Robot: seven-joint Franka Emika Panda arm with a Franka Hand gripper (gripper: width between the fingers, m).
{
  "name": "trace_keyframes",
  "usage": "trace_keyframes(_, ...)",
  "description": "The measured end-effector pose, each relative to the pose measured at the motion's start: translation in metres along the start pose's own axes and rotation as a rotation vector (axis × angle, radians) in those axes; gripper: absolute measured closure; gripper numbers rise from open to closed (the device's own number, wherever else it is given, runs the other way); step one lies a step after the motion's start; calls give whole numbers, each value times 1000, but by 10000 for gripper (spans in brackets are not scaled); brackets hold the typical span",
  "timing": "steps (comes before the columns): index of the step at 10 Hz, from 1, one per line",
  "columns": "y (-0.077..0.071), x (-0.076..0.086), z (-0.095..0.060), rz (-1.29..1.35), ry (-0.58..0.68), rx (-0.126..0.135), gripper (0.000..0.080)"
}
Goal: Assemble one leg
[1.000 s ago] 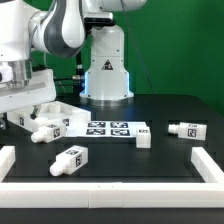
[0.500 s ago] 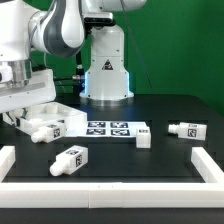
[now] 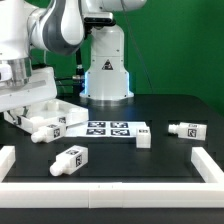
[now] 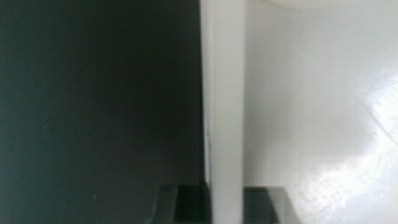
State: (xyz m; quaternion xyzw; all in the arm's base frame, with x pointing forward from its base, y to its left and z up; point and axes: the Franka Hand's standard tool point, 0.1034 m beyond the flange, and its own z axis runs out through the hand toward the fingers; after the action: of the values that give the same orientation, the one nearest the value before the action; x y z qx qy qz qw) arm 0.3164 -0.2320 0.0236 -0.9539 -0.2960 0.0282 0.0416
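My gripper (image 3: 20,98) is at the exterior view's left, shut on the edge of the large white square panel (image 3: 52,112) and holding it tilted. In the wrist view the panel's edge (image 4: 222,100) runs straight between my two dark fingers (image 4: 185,205), with its broad white face (image 4: 329,120) on one side. Several legs lie loose on the black table. One leg (image 3: 44,131) lies right in front of the panel. Another (image 3: 70,157) lies nearer the front. A third (image 3: 187,129) lies far off at the right.
The marker board (image 3: 108,128) lies flat mid-table, with a white peg (image 3: 141,137) at its right end. White rails (image 3: 110,190) fence the front and both sides (image 3: 207,165). The robot's base (image 3: 105,65) stands behind.
Almost nothing. The gripper and the held panel have shifted very slightly, and the loose legs have not moved.
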Motion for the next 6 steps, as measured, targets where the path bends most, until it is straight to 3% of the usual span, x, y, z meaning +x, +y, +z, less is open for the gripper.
trace_keyframes(1, -3, 9, -16, 61, 14, 15, 747)
trace_keyframes(3, -10, 32, -50, 137, 37, -24, 747)
trace_keyframes(5, -16, 71, -64, 246, 27, -58, 747)
trace_keyframes(6, -17, 98, -69, 310, 22, -57, 747)
